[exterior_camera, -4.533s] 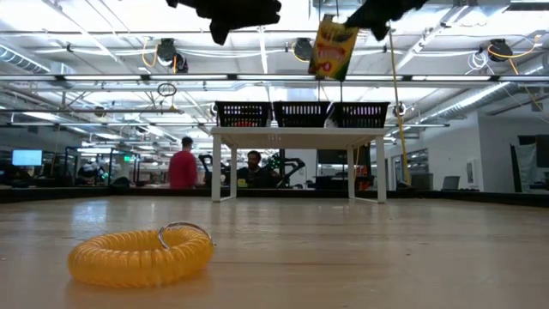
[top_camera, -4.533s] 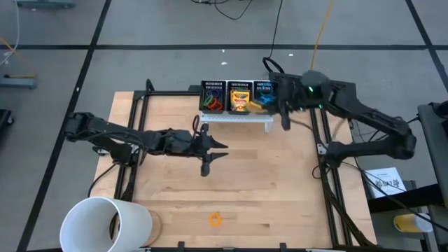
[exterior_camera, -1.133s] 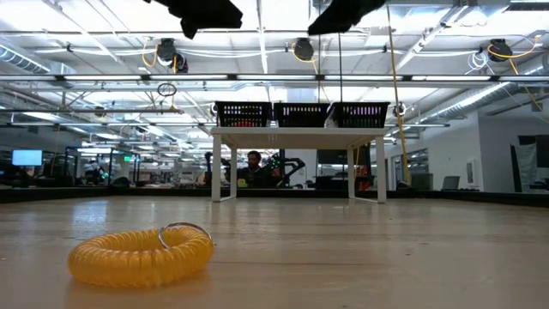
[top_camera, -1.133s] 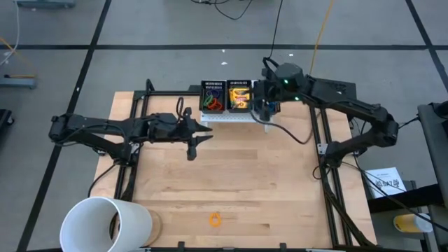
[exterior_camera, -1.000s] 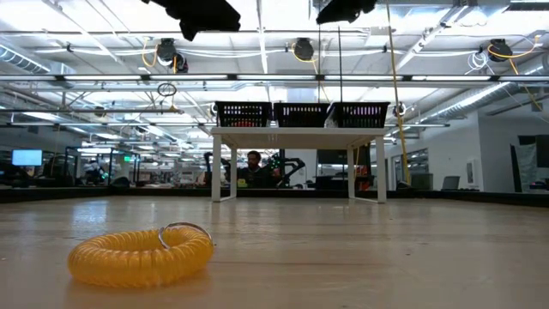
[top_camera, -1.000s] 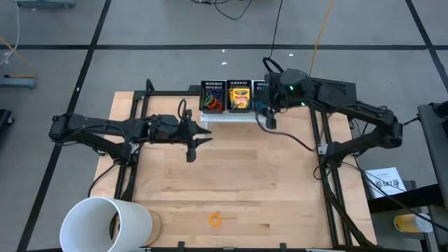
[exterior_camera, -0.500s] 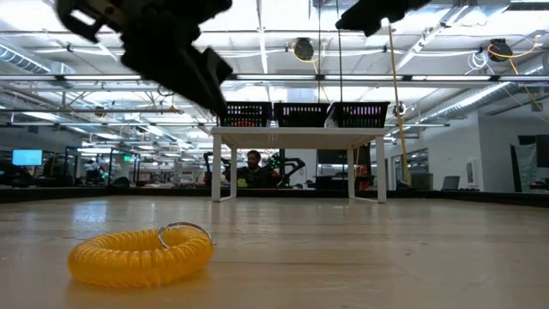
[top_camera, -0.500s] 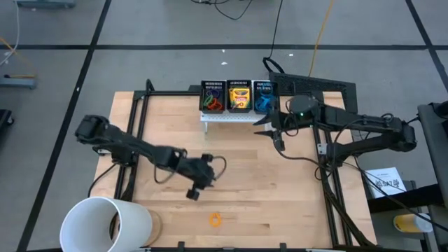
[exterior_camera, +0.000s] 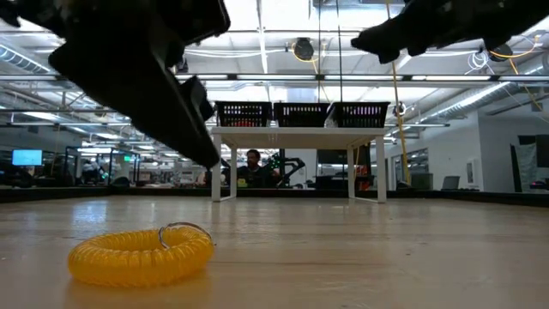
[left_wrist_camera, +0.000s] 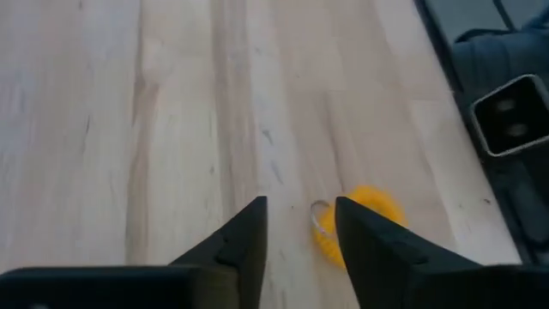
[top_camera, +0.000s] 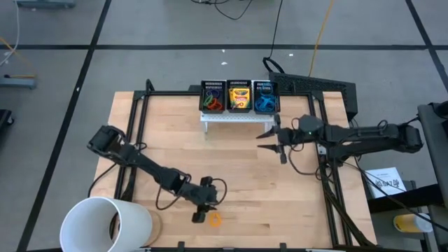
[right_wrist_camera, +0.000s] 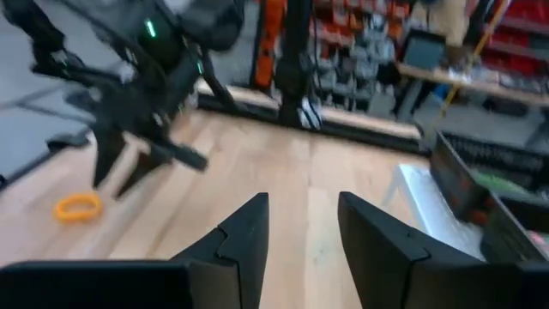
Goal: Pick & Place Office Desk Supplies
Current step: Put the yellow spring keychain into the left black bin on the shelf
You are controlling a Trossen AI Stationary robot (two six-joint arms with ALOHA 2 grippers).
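Coil band (top_camera: 215, 220) beside left claw (top_camera: 199, 213)

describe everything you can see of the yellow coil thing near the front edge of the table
The yellow coil is a spiral wrist band, plastic by its look, curled into a closed ring with a thin metal key ring at one spot. It lies flat on the bare wooden table near the front edge, right of the white cup. Nothing touches it: the left gripper hovers close above it with open fingers, the coil just ahead of the fingertips in the left wrist view.
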